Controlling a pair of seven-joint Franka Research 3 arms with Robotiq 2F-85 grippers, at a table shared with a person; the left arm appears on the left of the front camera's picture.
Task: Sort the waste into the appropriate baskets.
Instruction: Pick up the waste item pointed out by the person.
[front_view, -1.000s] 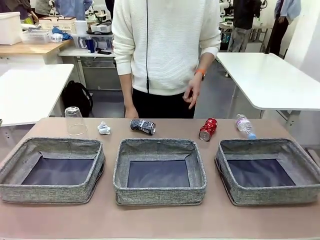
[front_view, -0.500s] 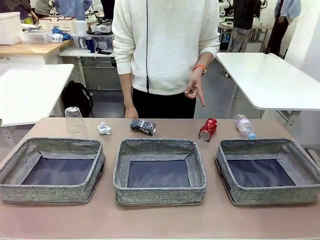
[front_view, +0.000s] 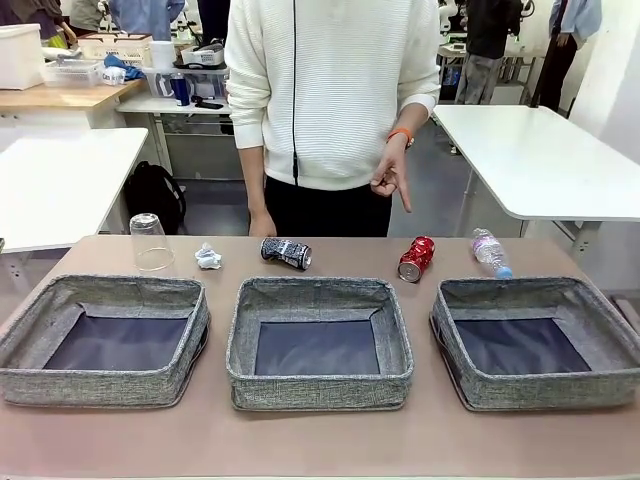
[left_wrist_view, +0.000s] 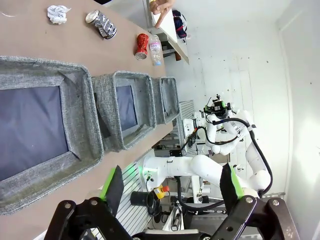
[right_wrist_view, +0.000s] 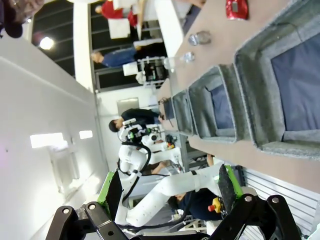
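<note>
Both end effectors hang with jaws wide and empty, the left end effector (left_wrist_view: 172, 182) and right end effector (right_wrist_view: 170, 185) held back from the surface (front_view: 320, 440), where three grey baskets lie bare. Waste lines the far edge: an upturned clear plastic cup (front_view: 150, 242) at one o'clock of the left basket (front_view: 100, 385), a white paper wad (front_view: 208, 257) and crushed black-and-white can (front_view: 286, 252) at eleven of the middle basket (front_view: 320, 388), a crushed red can (front_view: 416, 258) at one, and a clear bottle (front_view: 491, 252) at eleven of the right basket (front_view: 540, 392). A person's hand (front_view: 390, 180) points down, seemingly toward the red can. It looks light, stiff and prone to roll, and is probably best pinched across its dented middle.
</note>
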